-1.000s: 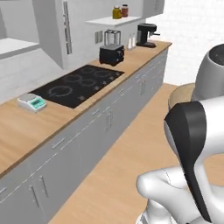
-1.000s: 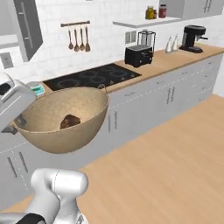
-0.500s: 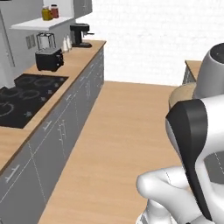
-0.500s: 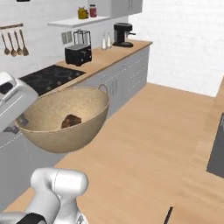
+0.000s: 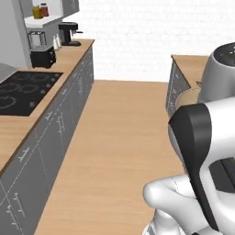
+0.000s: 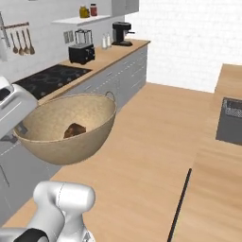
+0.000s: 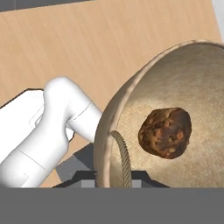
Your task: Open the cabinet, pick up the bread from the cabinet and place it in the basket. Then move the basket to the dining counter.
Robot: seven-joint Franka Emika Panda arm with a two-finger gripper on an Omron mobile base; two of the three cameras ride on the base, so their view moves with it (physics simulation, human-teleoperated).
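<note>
- Above the wooden floor (image 6: 156,123), between two runs of counter, the basket (image 6: 66,127) hangs in the air, carried at its rim by the robot's hand, with nothing under it.
- Inside the basket lies the bread (image 6: 74,130), a dark brown rough lump resting on the woven bottom; the hand view shows it (image 7: 165,131) against the inner wall, with a loop handle (image 7: 122,162) of the basket close to the camera.
- At the bottom of the hand view the rim of the basket runs down between the dark finger parts, so the jaws look clenched on the rim by that loop handle, though the tips themselves are hidden.
- To the right in the right base view lies the dining counter (image 6: 222,179), a light-wood plank surface with its dark inset sink (image 6: 231,120) and a thin black line (image 6: 179,203); the basket is well apart from it, across the open floor.
- In the left base view a sliver of the basket (image 5: 188,98) shows behind the white arm, near the grey end of the dining counter (image 5: 190,64).
- Along the other side runs the tiled-wall worktop (image 6: 106,54) with a black hob (image 6: 49,78), a black toaster (image 6: 81,53), a blender (image 6: 83,37) and a coffee machine (image 6: 122,33).
- Grey drawers (image 5: 59,124) sit under that worktop; a shelf (image 6: 80,20) above it bears two jars (image 6: 89,10), and wooden spoons (image 6: 21,40) hang on the tiles.
</note>
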